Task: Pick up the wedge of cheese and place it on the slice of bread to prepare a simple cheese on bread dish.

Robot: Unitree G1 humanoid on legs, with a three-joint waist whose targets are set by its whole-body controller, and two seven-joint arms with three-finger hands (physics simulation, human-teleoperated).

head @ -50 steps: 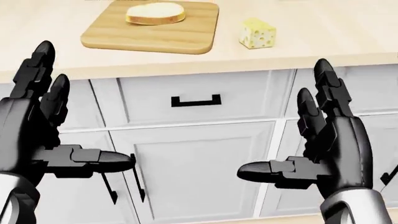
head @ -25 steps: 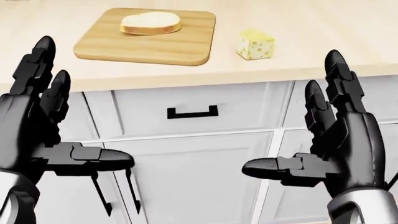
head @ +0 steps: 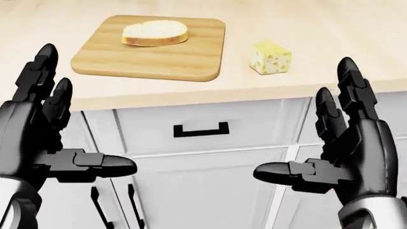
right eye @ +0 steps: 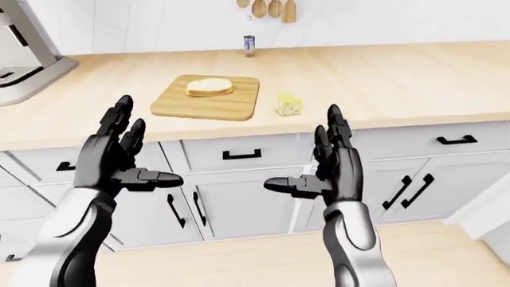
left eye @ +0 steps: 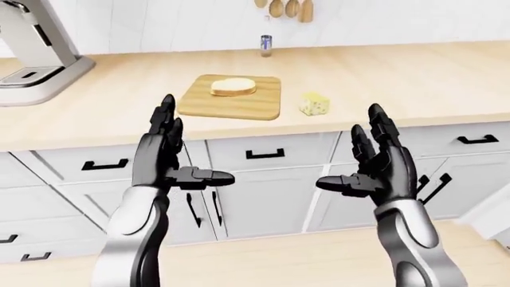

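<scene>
Both hands up and empty: the right hand (head: 343,157) stands with its fingers (head: 349,90) spread and pointing upward, thumb jutting out to the left, nothing held. The left hand (head: 38,143) mirrors it on the other side, fingers raised, thumb pointing right toward its partner, nothing in it either. Both hang on the near side of the counter (left eye: 399,78), in the air over the white cabinet fronts, apart from each other and short of the counter's edge. Between them in the head view sits a drawer with a black handle (head: 201,130). Now out past the right hand: the wedge of cheese (head: 271,57) lies on the bare counter, farther off and a little to the left of the right hand's fingertips, clear of any touch. Just left of the cheese, apart from it, is the wooden cutting board (head: 152,57), and on the board's far part lies the slice of bread (head: 154,32), flat. The cheese sits nearer the right hand than the left. Farther still in the left-eye view, a small can (left eye: 265,43) stands near the wall, wooden utensils (left eye: 287,8) hang above it, and a grey appliance (left eye: 36,54) sits at the far left of the counter.
</scene>
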